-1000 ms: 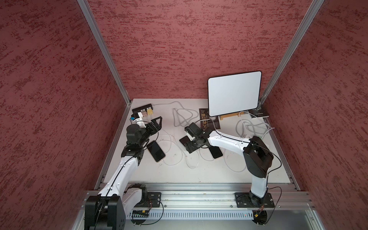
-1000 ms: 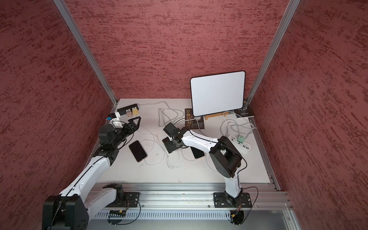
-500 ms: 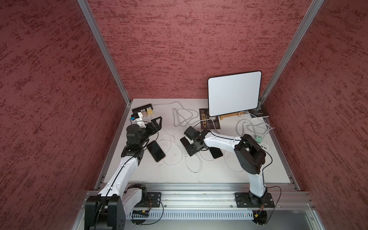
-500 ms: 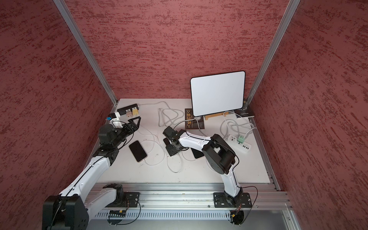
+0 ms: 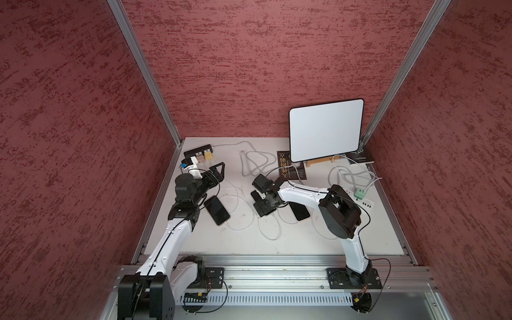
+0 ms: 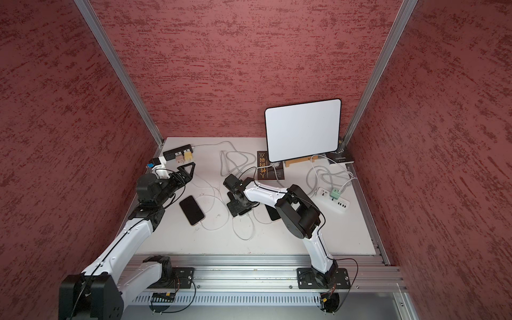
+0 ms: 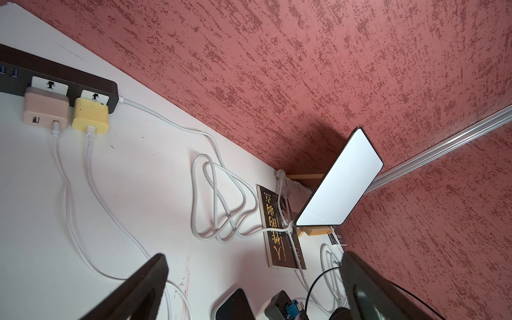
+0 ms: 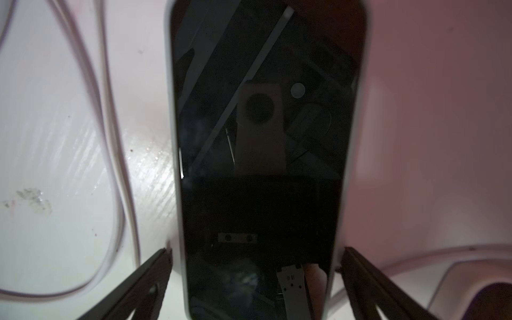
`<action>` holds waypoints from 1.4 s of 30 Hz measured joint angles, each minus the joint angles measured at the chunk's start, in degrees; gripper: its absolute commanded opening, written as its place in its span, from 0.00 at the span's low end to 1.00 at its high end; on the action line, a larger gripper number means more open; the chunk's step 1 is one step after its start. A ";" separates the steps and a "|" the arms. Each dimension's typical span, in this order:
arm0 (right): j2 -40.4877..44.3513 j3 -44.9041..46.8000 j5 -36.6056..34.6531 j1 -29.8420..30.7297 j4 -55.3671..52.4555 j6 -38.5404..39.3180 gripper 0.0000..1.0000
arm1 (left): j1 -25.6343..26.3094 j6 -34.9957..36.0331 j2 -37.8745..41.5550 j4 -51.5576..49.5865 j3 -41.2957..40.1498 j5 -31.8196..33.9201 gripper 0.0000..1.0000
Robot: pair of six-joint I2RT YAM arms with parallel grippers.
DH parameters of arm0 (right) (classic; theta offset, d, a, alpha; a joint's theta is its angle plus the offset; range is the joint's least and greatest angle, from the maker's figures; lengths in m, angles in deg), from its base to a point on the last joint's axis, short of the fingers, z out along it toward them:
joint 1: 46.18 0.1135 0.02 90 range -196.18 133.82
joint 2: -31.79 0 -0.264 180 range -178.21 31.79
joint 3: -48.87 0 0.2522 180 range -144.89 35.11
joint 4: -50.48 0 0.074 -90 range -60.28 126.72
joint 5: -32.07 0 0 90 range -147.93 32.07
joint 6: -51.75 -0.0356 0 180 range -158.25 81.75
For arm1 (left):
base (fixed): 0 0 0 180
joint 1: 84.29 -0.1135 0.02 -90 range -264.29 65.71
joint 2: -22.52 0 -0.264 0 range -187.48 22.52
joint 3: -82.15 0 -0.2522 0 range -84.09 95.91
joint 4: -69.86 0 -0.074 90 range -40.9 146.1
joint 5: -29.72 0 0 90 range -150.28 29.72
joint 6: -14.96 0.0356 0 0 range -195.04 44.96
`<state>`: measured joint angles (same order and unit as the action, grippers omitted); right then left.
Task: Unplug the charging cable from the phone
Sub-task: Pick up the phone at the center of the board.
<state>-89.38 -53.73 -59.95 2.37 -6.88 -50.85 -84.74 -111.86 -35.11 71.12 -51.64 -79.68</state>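
Top views bright; right wrist dim, seemingly blurred.

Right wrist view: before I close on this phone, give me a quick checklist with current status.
1. Right end effector open: ok.
2. Its fingers straddle the phone, one each side: ok.
3. Phone flat on the table: ok.
4. Plug seated in its port: cannot tell; neither phone end shows.
5. Left end effector open, empty: ok.

Three phones (image 5: 217, 210) (one half hidden) — two power strips (image 5: 198, 151), two books (image 5: 291, 169), one tablet (image 5: 325, 130), three coloured chargers (image 7: 90, 116).
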 measured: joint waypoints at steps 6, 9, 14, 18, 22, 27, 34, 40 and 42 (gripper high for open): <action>-2.25 -3.58 -0.37 0.00 -0.87 0.59 0.99 | -0.20 0.00 0.24 0.00 -0.24 0.00 1.00; -3.08 -4.85 -0.72 0.00 -1.07 0.85 0.97 | -0.22 0.00 0.63 -0.04 -0.46 0.02 1.00; -4.28 -6.78 -1.27 0.00 -1.38 1.20 0.89 | -0.24 0.00 1.29 -0.04 -0.63 0.02 1.00; -4.44 -7.06 -1.95 0.00 -1.42 1.46 0.79 | -0.24 0.00 1.51 -0.04 -0.63 0.04 1.00; -4.44 -7.08 -2.32 0.00 -1.38 1.51 0.69 | -0.26 0.00 1.49 -0.04 -0.63 0.04 1.00; -4.24 -6.95 -2.38 0.00 -1.27 1.53 0.53 | -0.26 0.00 1.49 -0.04 -0.63 0.04 1.00; 0.66 -2.03 -1.73 -0.46 0.13 1.49 0.37 | -0.26 0.00 1.44 0.00 -0.63 -0.04 1.00; 9.14 2.56 4.09 -2.71 4.44 0.11 0.34 | -0.28 -0.02 -0.28 0.87 -0.63 -1.68 1.00; 11.78 4.35 7.21 -4.07 6.99 -1.11 0.33 | -0.28 -0.22 -1.38 1.60 -0.63 -2.73 1.00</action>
<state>-77.59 -49.38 -52.74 -1.69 0.12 -51.96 -85.02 -112.07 -36.48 72.72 -52.27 -82.41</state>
